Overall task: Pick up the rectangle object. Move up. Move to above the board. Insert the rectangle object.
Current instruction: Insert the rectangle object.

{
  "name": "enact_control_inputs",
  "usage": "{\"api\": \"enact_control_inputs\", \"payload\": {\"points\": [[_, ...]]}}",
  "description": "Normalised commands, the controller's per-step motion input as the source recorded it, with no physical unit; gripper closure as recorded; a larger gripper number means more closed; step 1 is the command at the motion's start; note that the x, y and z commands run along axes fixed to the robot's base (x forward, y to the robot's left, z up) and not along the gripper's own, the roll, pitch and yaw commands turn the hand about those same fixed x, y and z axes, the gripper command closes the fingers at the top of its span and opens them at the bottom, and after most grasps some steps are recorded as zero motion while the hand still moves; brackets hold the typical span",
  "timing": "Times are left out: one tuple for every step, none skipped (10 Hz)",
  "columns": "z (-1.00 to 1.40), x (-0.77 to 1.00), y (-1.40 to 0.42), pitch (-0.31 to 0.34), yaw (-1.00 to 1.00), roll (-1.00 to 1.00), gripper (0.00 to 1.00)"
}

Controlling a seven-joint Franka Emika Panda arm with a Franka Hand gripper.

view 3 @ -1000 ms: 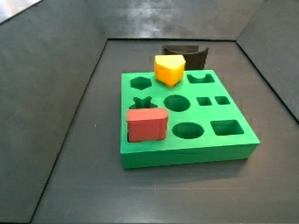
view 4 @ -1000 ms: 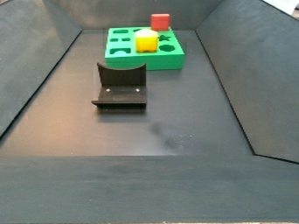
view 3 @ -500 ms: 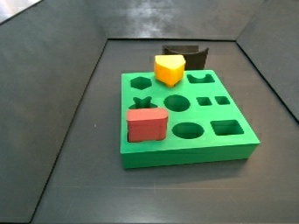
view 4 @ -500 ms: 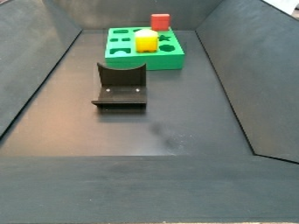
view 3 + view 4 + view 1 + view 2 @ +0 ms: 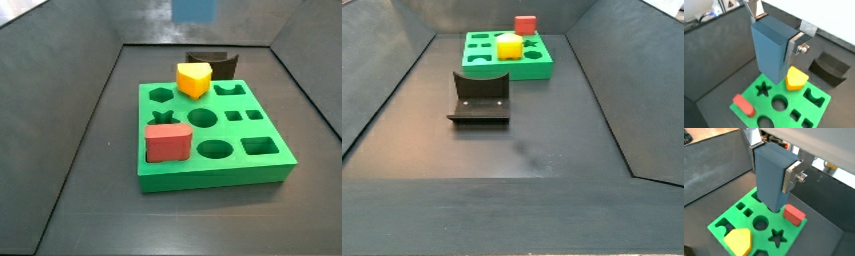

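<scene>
Since the earlier frames, a blue-grey shape has come into the top edge of a side view: it is the lower end of the rectangle object (image 5: 195, 9), now above the far part of the box. Nothing else has changed place.

Largest is the dark box floor (image 5: 529, 150) with its sloped walls. On it lies the board (image 5: 214, 140), a thick green slab with many cut-out holes. A red block (image 5: 167, 144) stands in a hole at one corner of the board, and a yellow wedge-topped block (image 5: 194, 79) stands in a hole at the opposite side. The other holes, such as the hexagon, the circles and the squares, hold nothing. Beside the board stands the fixture (image 5: 480, 97), with no piece in it.

In both wrist views the gripper (image 5: 774, 36) is high above the board, and its silver fingers (image 5: 791, 176) press on the flat faces of the rectangle object (image 5: 772, 175), which hangs upright, its lower end clear of the board.
</scene>
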Motion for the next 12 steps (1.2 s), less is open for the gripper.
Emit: {"api": "enact_control_inputs", "payload": {"points": [[-0.35, 0.40, -0.18, -0.086, 0.25, -0.02, 1.00], [-0.34, 0.40, -0.21, -0.096, 0.27, -0.01, 1.00], [-0.34, 0.42, -0.29, -0.090, 0.26, 0.00, 1.00], [-0.26, 0.52, -0.44, 0.000, 0.29, 0.09, 1.00], [-0.27, 0.55, -0.48, 0.000, 0.26, 0.17, 1.00], [-0.25, 0.56, -0.45, 0.027, 0.25, 0.20, 1.00], [-0.28, 0.53, -0.45, 0.033, 0.25, 0.20, 1.00], [-0.34, 0.55, -0.39, 0.043, 0.28, 0.21, 1.00], [-0.34, 0.69, -0.29, 0.066, 0.31, 0.20, 1.00], [-0.30, 0.73, -0.25, 0.071, 0.33, 0.18, 1.00], [-0.24, 0.77, -0.25, 0.079, 0.31, 0.15, 1.00], [-0.27, 0.77, -0.23, 0.079, 0.32, 0.14, 1.00]]}}
